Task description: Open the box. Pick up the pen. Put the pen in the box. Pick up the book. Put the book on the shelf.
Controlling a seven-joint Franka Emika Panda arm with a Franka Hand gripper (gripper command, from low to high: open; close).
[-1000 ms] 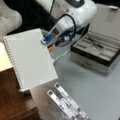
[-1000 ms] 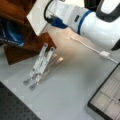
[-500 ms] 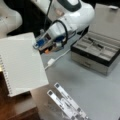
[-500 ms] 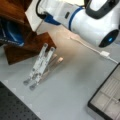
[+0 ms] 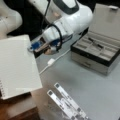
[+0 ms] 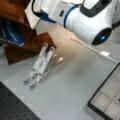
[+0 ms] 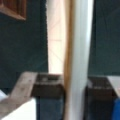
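Grey tabletop [image 5: 100, 92] carries open silver-grey box [image 5: 96, 56], slim black pen [image 5: 95, 43] inside; gripper [image 5: 32, 47] jaws clamp large white spiral notebook [image 5: 17, 66] edge over wooden shelf [image 6: 30, 42]

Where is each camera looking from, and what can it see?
Front view: above the table, looking down on the arm's hand gripping the book, the open box with the pen at right.
Front view: low by the shelf, facing the arm across the table.
Wrist view: on the hand, facing the book's edge.
Front views share the metal brackets.
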